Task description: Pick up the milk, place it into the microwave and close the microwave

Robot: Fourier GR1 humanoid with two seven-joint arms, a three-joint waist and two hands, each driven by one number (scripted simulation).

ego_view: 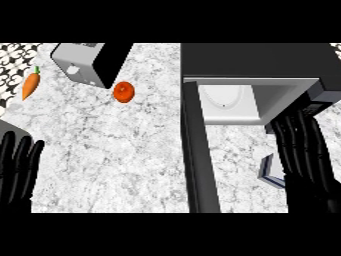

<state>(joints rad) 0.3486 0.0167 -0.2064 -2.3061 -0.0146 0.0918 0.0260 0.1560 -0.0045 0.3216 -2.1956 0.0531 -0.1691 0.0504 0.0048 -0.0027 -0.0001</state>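
Head view: my left hand (9, 170) rests open at the lower left, fingers up. My right hand (312, 180) reaches forward with fingers straight and close together, partly covering the milk carton (270, 172), which lies just before the open microwave (261, 60). I judge the carton light, stiff-walled but crushable, and best gripped across its flat sides.

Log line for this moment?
microwave: door open | milk: outside, beside right hand | right hand: open | left hand: open, resting lower left
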